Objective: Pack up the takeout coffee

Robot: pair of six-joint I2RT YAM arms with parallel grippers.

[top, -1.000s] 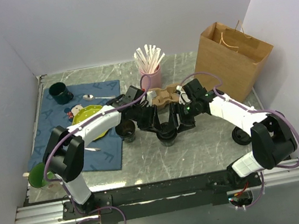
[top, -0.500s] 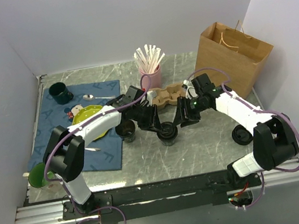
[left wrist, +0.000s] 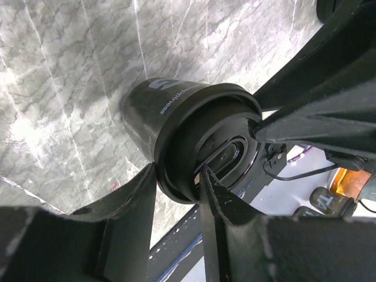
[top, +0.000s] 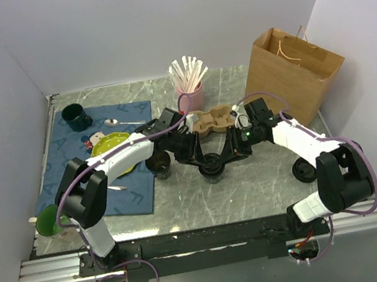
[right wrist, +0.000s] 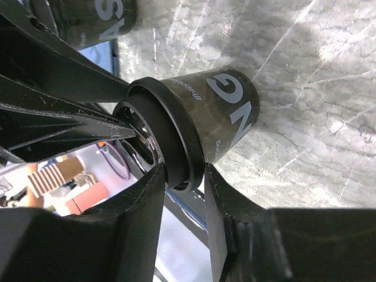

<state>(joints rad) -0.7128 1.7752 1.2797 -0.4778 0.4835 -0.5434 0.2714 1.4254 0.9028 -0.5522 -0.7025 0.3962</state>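
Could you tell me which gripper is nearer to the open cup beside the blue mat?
Left. The left gripper holds the lidded cup on the side facing the open cup; the right gripper is at its far side.

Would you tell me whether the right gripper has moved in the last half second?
Yes: the right gripper shifted slightly at the lidded cup while closing.

Centre: lidded cup [top: 212, 168]; second cup [top: 158, 165] just left; cup carrier [top: 208, 121] behind; paper bag [top: 294, 80] back right; loose lid [top: 303, 170] right.
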